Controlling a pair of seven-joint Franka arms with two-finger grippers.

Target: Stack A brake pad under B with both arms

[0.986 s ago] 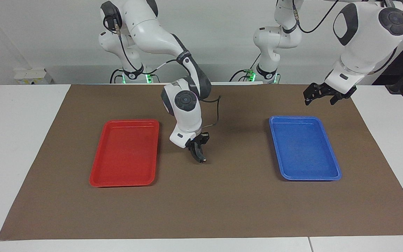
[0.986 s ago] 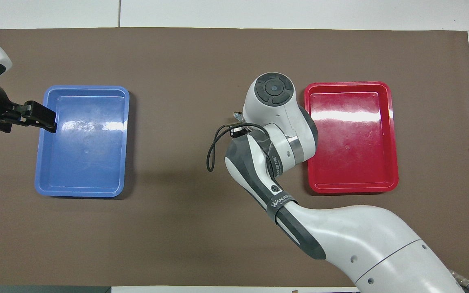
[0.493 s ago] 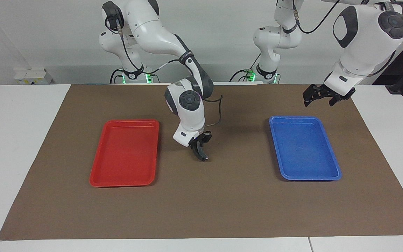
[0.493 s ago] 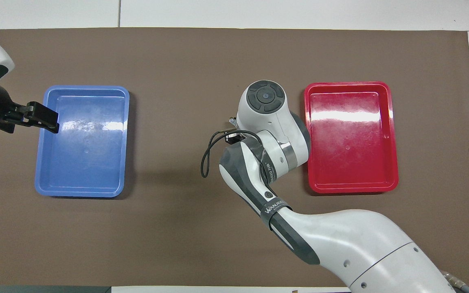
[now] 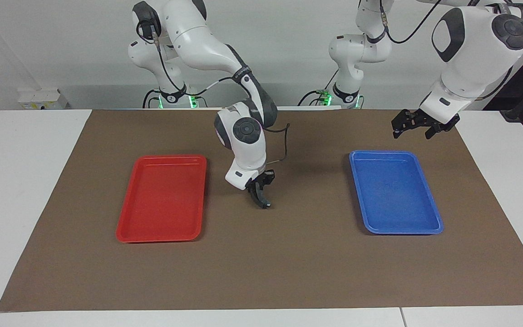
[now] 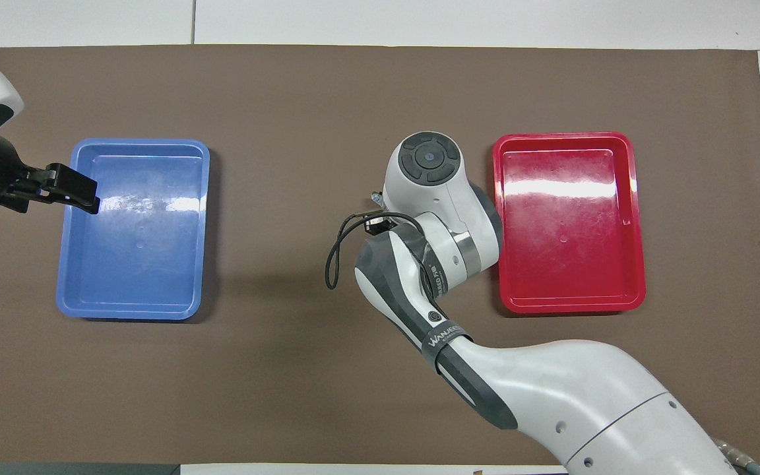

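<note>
Neither brake pad A nor pad B shows as a separate thing in either view, and both trays are bare. My right gripper (image 5: 262, 202) points down, low over the brown mat (image 5: 288, 263) between the two trays, with a dark shape at its tip that I cannot tell from a pad. In the overhead view it is hidden under its own wrist. My left gripper (image 5: 402, 127) hangs in the air over the outer edge of the blue tray (image 5: 382, 153). In the overhead view the left gripper (image 6: 80, 194) is a dark block over that tray's rim (image 6: 139, 142).
A red tray (image 5: 161, 157) lies on the mat toward the right arm's end, beside the right arm's wrist; it also shows in the overhead view (image 6: 565, 136). The blue tray lies toward the left arm's end. A black cable (image 6: 334, 257) loops off the right wrist.
The right gripper has shifted a little toward the left arm's end of the table, staying low over the mat. The left gripper has drifted slightly over the blue tray's rim.
</note>
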